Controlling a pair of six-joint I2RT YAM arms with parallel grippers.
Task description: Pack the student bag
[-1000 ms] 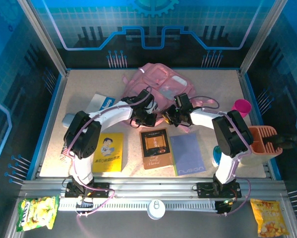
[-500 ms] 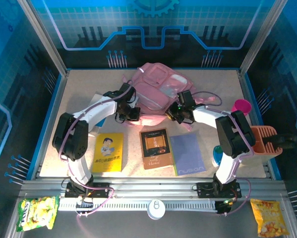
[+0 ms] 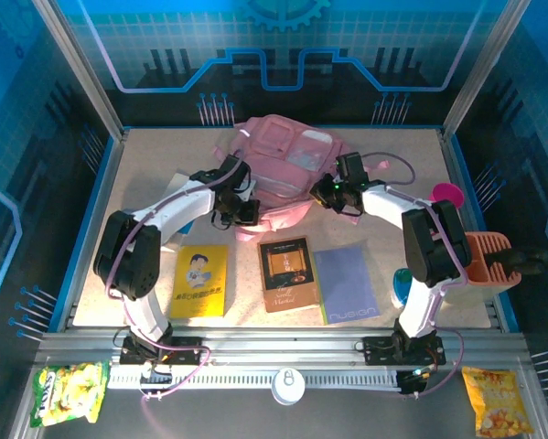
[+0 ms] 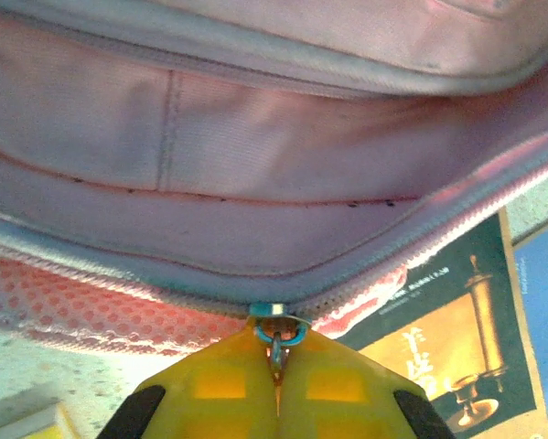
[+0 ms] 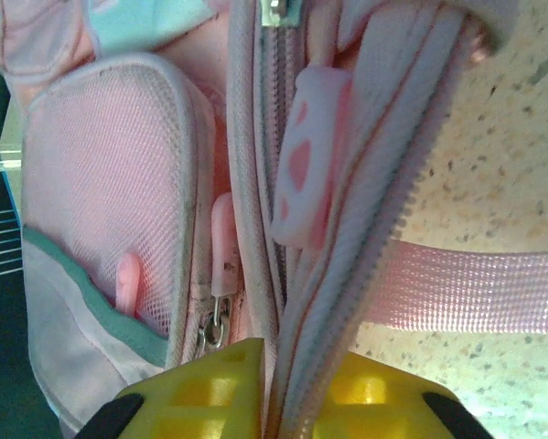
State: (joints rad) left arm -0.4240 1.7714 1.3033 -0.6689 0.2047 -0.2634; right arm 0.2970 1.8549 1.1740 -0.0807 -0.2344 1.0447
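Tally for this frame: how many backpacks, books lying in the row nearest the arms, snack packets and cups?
Backpacks: 1, student bag
Books: 3, yellow book, brown book, lilac notebook
Snack packets: 2, left packet, right packet
Cups: 1, magenta cup
Total: 7

Top view bright, even overhead light, blue cast on enclosure walls (image 3: 36,183), soft short shadows on table (image 3: 155,155). Wrist views tinted warm pink, student bag (image 4: 274,155) fabric fairly sharp, yellow fingertips (image 4: 219,393) at bottom edge blurred.
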